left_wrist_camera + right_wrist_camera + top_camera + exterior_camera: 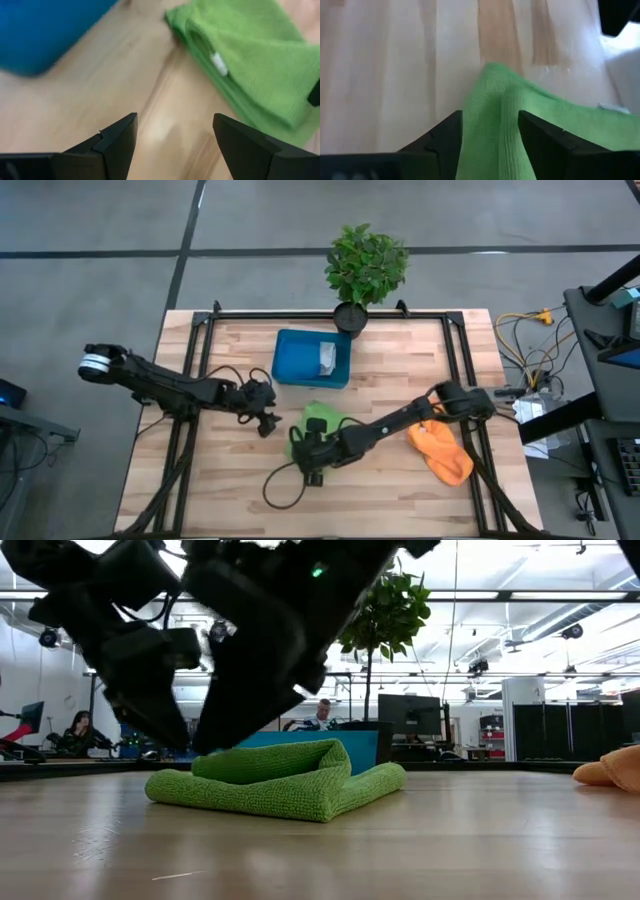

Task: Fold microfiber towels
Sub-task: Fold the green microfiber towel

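Note:
A lime green towel [320, 420] lies folded in several layers on the wooden table [400, 360], near its middle; in the low view the green towel [280, 785] rests flat with its top layer bulging up. My right gripper [490, 120] is open at the towel's near edge, with a raised fold between its fingers. Just left of the towel, my left gripper [175, 125] hangs open over bare wood. An orange towel [440, 450] lies crumpled at the right. A grey-white towel [327, 358] sits in the blue tray [295, 365]. My right gripper stands open around a raised fold [492, 100] at the green towel's near edge, slanting down at it from the near right. The cloth fills the gap between the fingers, and I cannot tell whether they touch it. The towel lies on the table.
A potted plant [365, 270] stands at the table's far edge, behind the tray. A black frame [200, 330] runs along the table's left, far and right sides. Bare wood shows near the front edge. People sit at desks in the room beyond.

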You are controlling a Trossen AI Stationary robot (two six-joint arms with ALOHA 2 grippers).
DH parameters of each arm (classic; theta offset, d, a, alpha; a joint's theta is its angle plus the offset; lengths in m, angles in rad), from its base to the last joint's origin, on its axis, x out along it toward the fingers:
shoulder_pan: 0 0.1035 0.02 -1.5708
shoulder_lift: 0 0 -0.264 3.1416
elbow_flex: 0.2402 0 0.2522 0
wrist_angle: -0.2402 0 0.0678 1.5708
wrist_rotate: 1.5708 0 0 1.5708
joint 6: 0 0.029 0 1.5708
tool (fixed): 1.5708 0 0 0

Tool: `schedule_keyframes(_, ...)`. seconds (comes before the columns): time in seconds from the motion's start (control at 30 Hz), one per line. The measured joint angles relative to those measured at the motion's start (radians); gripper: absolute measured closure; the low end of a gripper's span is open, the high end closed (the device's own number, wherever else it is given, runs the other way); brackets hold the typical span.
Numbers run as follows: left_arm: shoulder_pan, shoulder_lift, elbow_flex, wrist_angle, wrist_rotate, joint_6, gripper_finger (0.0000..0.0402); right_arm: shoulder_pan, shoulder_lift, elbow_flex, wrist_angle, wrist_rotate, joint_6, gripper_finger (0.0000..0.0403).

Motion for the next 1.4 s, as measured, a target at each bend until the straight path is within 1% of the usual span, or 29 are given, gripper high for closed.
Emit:
schedule_keyframes(0.07, -0.011, 0.002, -0.004, -0.011, 0.001, -0.002, 0.0155, 0.0, 0.037, 0.054, -0.061, 0.026, -0.007, 0.0223)
schedule_keyframes(0.23, -0.032, 0.008, -0.011, -0.001, 0.002, -0.033, 0.0155, -0.001, 0.128, 0.197, -0.234, 0.146, 0.02, 0.0251)
schedule_keyframes(0.33, -0.039, 0.006, -0.019, -0.006, 0.002, -0.05, 0.0155, -0.005, 0.161, 0.257, -0.274, 0.151, 0.02, 0.0274)
schedule_keyframes(0.4, -0.045, 0.006, -0.025, -0.004, 0.002, -0.05, 0.0155, -0.006, 0.173, 0.285, -0.271, 0.151, 0.021, 0.0294)
schedule_keyframes(0.6, -0.062, 0.005, -0.044, 0.016, 0.003, -0.067, 0.0155, -0.01, 0.163, 0.31, -0.293, 0.152, 0.078, 0.0378)
schedule_keyframes(0.63, -0.064, 0.005, -0.046, 0.017, 0.003, -0.076, 0.0155, -0.01, 0.159, 0.31, -0.296, 0.152, 0.091, 0.0386)
schedule_keyframes(0.9, -0.073, 0.005, -0.062, 0.046, 0.004, -0.079, 0.0155, -0.01, 0.131, 0.289, -0.369, 0.157, 0.256, 0.0394)
schedule_keyframes(1.03, -0.078, 0.005, -0.063, 0.054, 0.004, -0.079, 0.0155, -0.01, 0.109, 0.258, -0.422, 0.195, 0.334, 0.0394)
schedule_keyframes(1.23, -0.086, 0.005, -0.067, 0.057, 0.007, -0.079, 0.0155, -0.01, 0.03, 0.141, -0.417, 0.226, 0.401, 0.0394)
schedule_keyframes(1.4, -0.088, 0.005, -0.067, 0.065, 0.013, -0.079, 0.0155, -0.01, -0.078, -0.006, -0.407, 0.26, 0.484, 0.0394)
